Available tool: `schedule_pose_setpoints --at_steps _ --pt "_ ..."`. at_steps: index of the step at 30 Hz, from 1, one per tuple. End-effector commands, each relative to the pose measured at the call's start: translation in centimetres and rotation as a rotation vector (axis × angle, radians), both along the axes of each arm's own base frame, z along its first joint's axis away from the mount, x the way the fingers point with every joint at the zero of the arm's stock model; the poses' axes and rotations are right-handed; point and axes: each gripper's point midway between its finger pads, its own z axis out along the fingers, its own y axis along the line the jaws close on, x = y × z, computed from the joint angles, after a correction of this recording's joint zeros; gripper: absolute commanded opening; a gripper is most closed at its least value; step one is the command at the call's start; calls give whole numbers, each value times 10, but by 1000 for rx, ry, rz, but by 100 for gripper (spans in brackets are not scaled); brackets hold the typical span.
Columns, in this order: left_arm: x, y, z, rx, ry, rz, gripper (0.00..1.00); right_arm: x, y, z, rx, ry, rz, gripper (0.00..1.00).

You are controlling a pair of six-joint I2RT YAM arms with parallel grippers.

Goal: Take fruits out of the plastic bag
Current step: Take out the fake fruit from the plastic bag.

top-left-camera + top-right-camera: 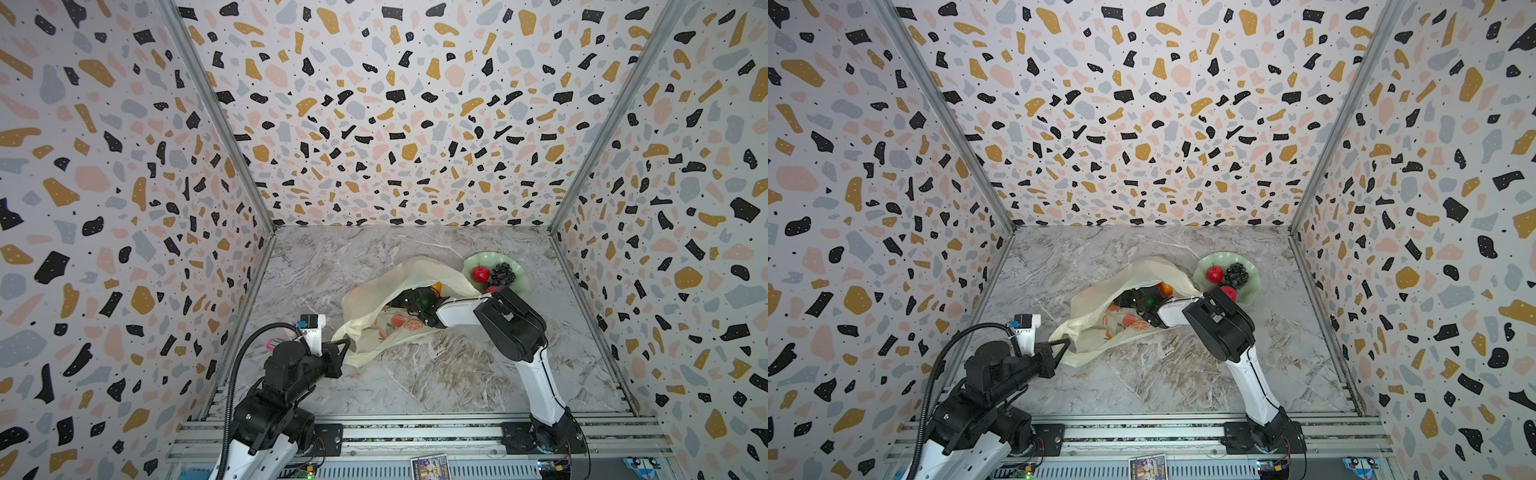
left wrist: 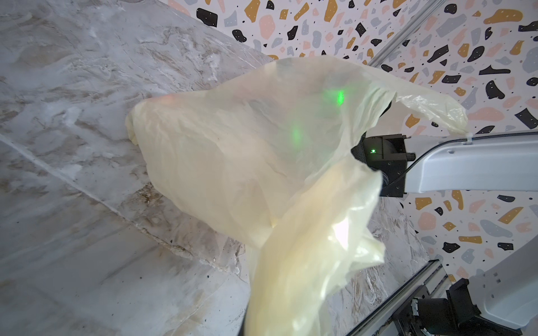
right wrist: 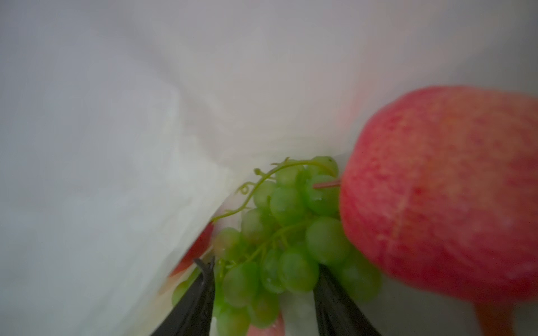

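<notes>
The cream-yellow plastic bag (image 1: 390,286) (image 1: 1100,291) (image 2: 247,151) lies mid-table with its mouth facing right. My left gripper (image 1: 345,343) (image 1: 1067,343) is shut on the bag's near edge and holds it up; in the left wrist view the film covers the fingers. My right arm reaches into the mouth, so its fingers are hidden in both top views. Inside, my right gripper (image 3: 262,266) is still open, closing around a green grape bunch (image 3: 288,227). A red apple (image 3: 436,189) lies beside it. An orange fruit (image 1: 436,286) shows at the mouth.
A pale green dish (image 1: 519,282) (image 1: 1252,286) at the back right holds a red apple (image 1: 480,273), dark grapes (image 1: 503,274) and another red fruit (image 1: 1228,293) half behind my right arm. Patterned walls close three sides. A metal rail (image 1: 415,432) runs along the front.
</notes>
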Motion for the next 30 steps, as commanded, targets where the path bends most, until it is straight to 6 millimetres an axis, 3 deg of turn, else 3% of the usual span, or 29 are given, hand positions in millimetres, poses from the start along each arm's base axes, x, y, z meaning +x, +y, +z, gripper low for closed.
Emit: schedule_pose_setpoints --at_steps 1,8,15,19,23,30 --pt "1 0 8 -10 -30 0 0 -4 7 -12 -35 38 2 55" --pt "0 0 9 -15 -38 -2 0 -6 15 -34 -102 47 18 49" --pt "-1 0 10 -16 -42 0 0 -8 13 -42 -125 56 22 32" --pt "0 2 11 -17 -45 10 0 -9 14 -24 -100 30 35 24" --pt "3 8 10 -11 -41 53 0 -12 17 8 -53 -25 69 10" --pt "9 23 14 -7 -45 156 0 -28 22 65 40 -112 166 7"
